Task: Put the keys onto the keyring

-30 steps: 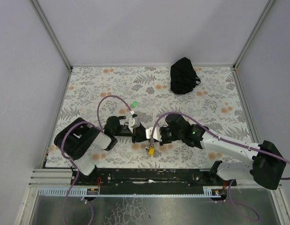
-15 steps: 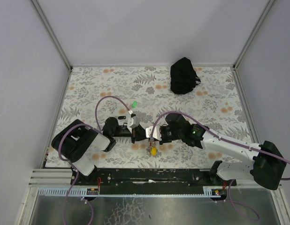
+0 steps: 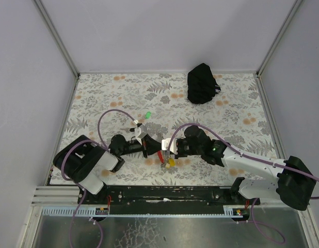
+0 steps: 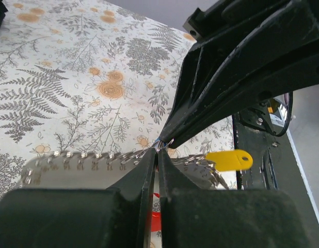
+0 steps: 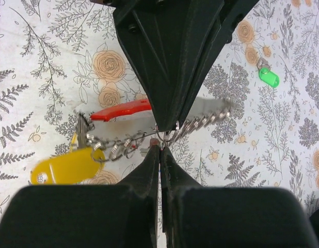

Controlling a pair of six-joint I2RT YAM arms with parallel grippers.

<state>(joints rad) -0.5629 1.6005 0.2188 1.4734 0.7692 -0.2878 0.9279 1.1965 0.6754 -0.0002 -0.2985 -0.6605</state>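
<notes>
Near the front edge of the flowered table, the top view shows the left gripper and right gripper meeting tip to tip. The keyring hangs just below them, with its yellow tag lowest. The green key lies apart, farther back on the cloth. A black bag sits at the far back, a little right of centre.

In the left wrist view, the left fingers are pinched tight on the silvery chain, and the right gripper's tips touch the same spot.

In the right wrist view, the right fingers are closed with no gap. They touch the ring, but whether they grip it I cannot tell. The red strap lies beside it.
</notes>
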